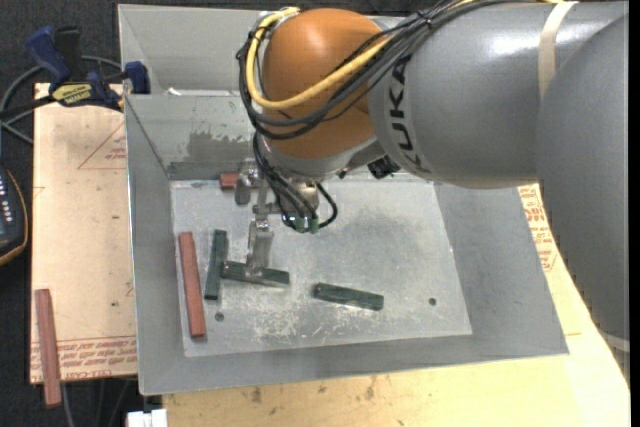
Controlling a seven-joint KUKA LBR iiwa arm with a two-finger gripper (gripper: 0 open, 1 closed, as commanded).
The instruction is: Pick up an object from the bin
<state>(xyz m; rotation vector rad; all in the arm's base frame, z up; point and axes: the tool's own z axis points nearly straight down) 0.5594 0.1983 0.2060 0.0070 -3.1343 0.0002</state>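
Reaching in from the right: a thick, smooth grey arm, capped at the wrist by a glossy orange dome and looped with yellow and black cables. Below the dome, a slim metallic gripper, pointing straight down into the left half of the grey metal bin, above a floor scuffed and dulled with pale scratches. Tip right at, perhaps touching, a short dark green bar: flat, straight-edged, matte, lying crosswise on the floor left of centre. Pincer open or closed: cannot tell from this angle. Just left of that bar, touching or nearly touching its end, a second dark green bar of the same flat make, lying lengthwise and forming a rough L with the first. Further left, apart from both, a long reddish-brown stick, rectangular in section, roughly parallel to the left wall. To the right of the gripper, well clear of it, a third dark green bar, slightly tilted on the scratched floor. Near the back wall, behind the gripper, a small reddish-brown block, short and squared.
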